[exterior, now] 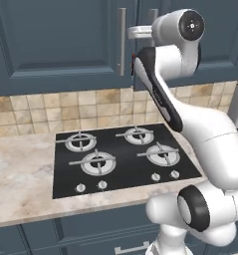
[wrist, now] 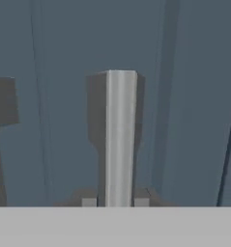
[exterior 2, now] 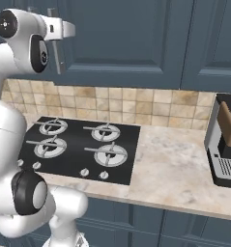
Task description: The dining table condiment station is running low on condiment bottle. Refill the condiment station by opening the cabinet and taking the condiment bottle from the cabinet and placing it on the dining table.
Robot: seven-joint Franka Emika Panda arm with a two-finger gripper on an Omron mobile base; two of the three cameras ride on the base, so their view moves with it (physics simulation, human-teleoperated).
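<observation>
1. One cabinet [exterior: 56, 40] on the wall, dark slate-blue; two silver bar handles show in the left base view, and its right-hand door looks slightly ajar, so a red sliver of something inside can be seen (perhaps the condiment bottle).
2. One end effector [wrist: 115, 200] is raised to the right-hand handle [wrist: 120, 140], with a fingertip [wrist: 89, 202] on either side of the bar; whether the tips press on it I cannot tell.
3. One black gas hob [exterior: 121, 157] with four burners and four knobs is set in the stone counter [exterior: 21, 179] below.
4. One dark appliance [exterior 2: 225, 144] stands at the counter's right end.
</observation>
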